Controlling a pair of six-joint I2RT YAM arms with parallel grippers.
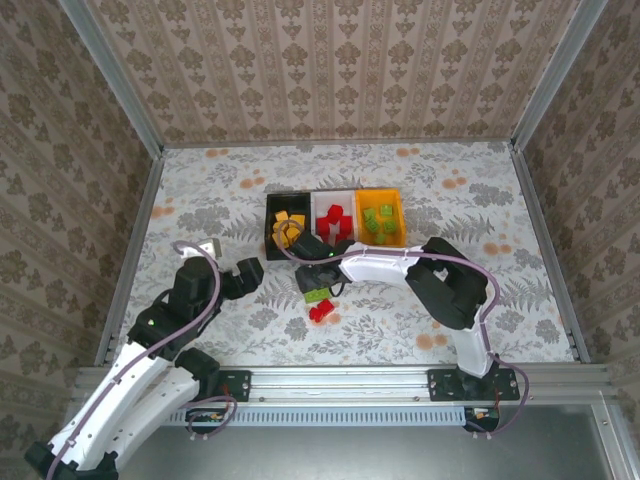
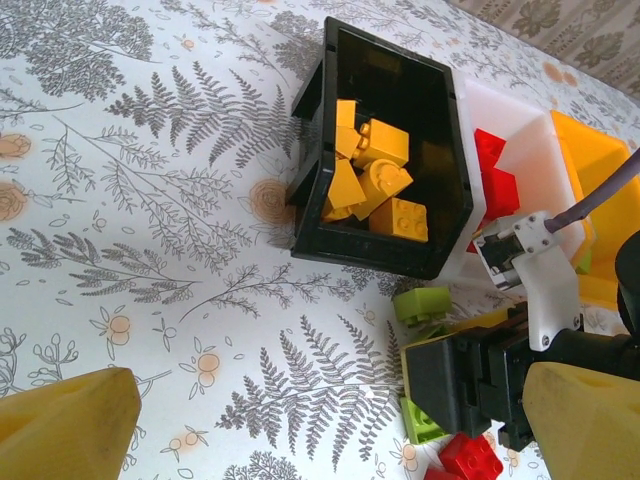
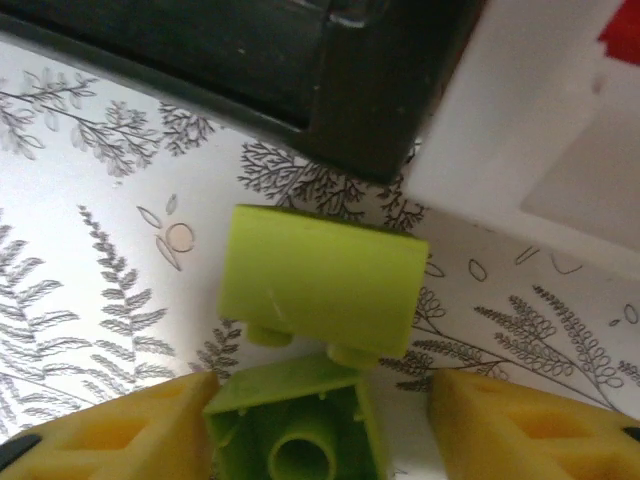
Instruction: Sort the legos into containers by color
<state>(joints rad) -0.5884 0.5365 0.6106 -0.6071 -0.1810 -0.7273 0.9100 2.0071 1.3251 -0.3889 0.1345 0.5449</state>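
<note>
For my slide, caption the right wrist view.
Right hand open around one green lego, another ahead by the black bin.

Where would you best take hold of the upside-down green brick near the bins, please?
Pinch its two smooth side walls from straight above. The green brick lies hollow side up, those walls face the right gripper's fingers, and a second green brick crowds its far edge, so that way looks poorer.

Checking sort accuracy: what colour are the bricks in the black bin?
Orange-yellow; the bricks show best in the left wrist view.
</note>
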